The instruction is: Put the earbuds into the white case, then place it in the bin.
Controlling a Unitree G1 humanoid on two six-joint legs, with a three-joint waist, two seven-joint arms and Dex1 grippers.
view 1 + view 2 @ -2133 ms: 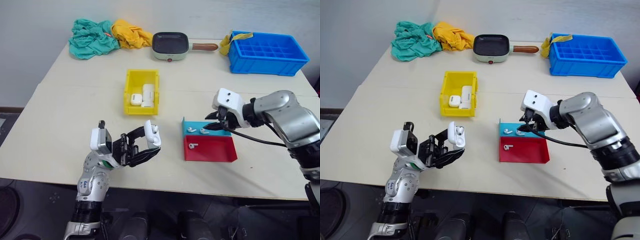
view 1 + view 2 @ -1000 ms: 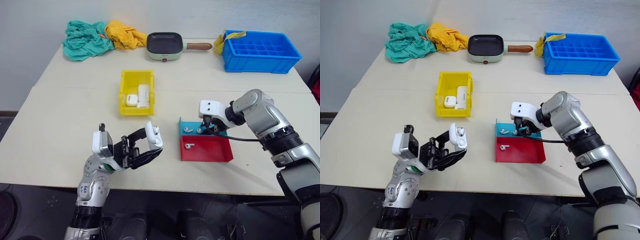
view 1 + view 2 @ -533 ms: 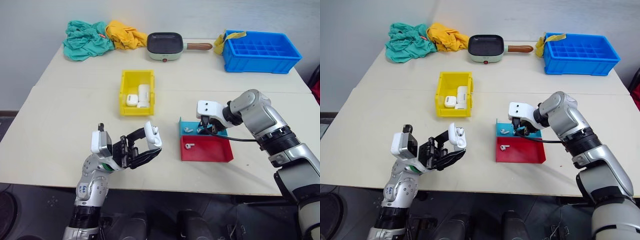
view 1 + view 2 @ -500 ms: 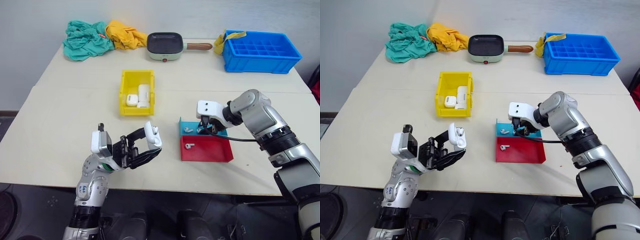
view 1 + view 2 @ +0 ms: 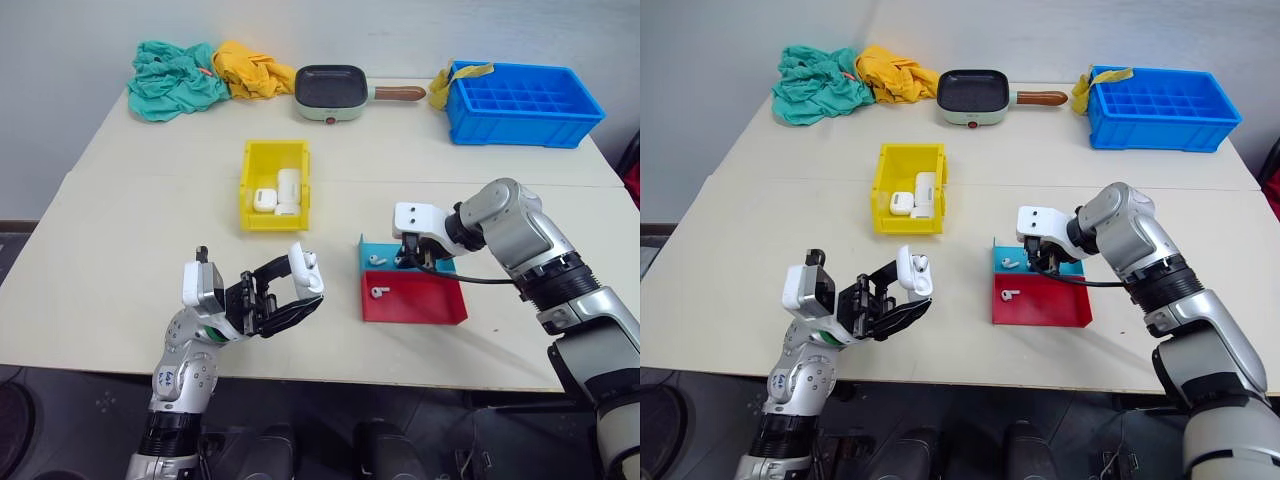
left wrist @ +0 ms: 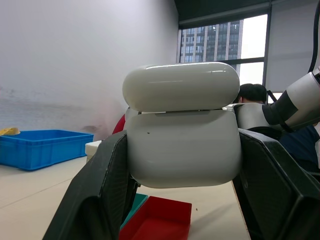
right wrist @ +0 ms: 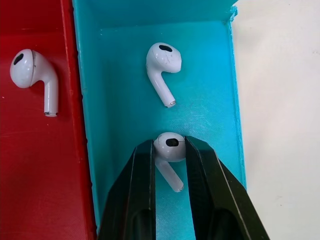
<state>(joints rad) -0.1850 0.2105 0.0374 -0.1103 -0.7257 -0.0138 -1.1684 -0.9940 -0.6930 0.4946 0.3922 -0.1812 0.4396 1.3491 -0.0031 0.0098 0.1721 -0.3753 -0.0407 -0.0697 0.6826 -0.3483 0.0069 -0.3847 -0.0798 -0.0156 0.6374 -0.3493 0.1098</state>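
Table holds yellow bin, teal tray, red tray. Left gripper clamped on open case, held above table edge. Right gripper, wider a second ago, now pinches earbud in teal tray: pick secured, lift likely next.

The left arm is bent up near the table's front edge, its left gripper raised and angled toward the right, fingers clamped on the white case. The right arm reaches forward and inward, wrist bent down, and the right gripper has both fingertips pressed against an earbud.
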